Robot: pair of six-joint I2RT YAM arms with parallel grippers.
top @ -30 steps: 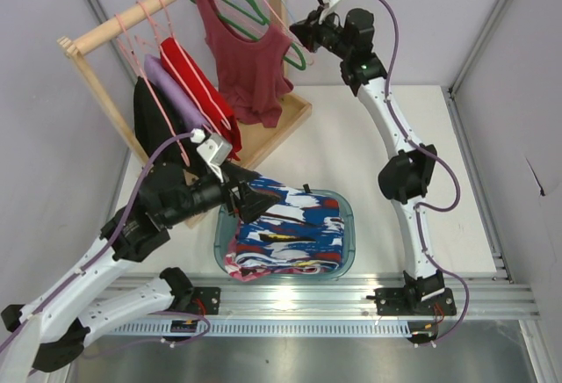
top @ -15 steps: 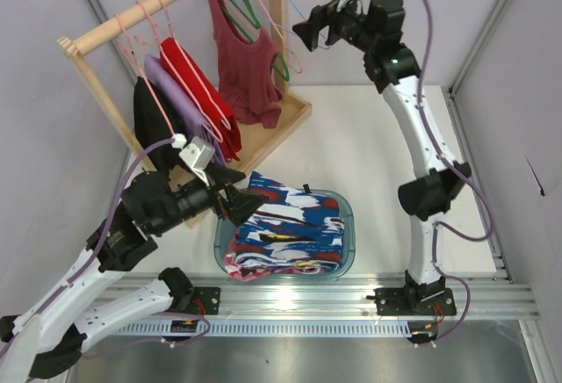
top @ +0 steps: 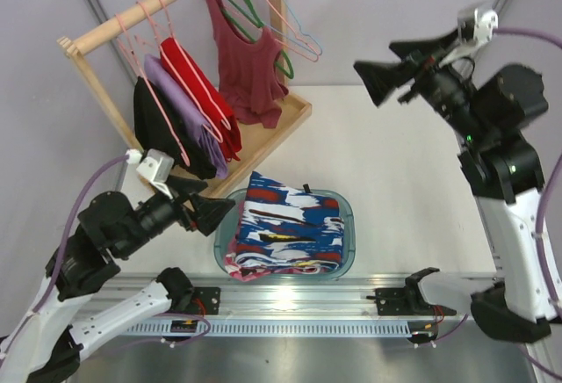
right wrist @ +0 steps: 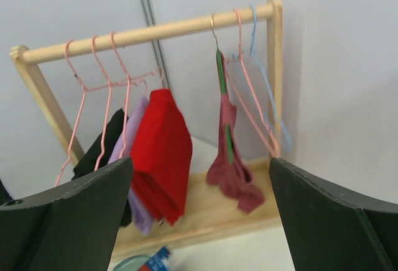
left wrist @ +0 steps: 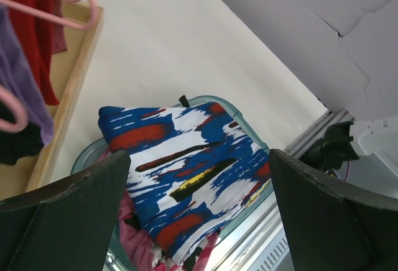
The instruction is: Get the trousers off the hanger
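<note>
While clear of the trousers (top: 285, 225) — left gripper (left wrist: 199, 159) and right gripper (right wrist: 200, 162) wide apart, empty.

trousers (top: 290, 229) – royal blue cloth, white/red patches, black and yellow streaks | state – off the hanger, loosely folded, lying flat | place – on top of the heap in teal basin (top: 349, 225) | hanger (right wrist: 285, 139) – thin light-blue wire, bare, hooked at the post end of wooden rail (right wrist: 155, 33)

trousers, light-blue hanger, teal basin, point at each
royal-blue patterned cloth trousers (left wrist: 186, 171), left wrist view, middle of the folded top
thin light-blue wire hanger (right wrist: 285, 139), right wrist view, lower corner
teal rectangular basin (top: 350, 229), top external view, right rim
</note>
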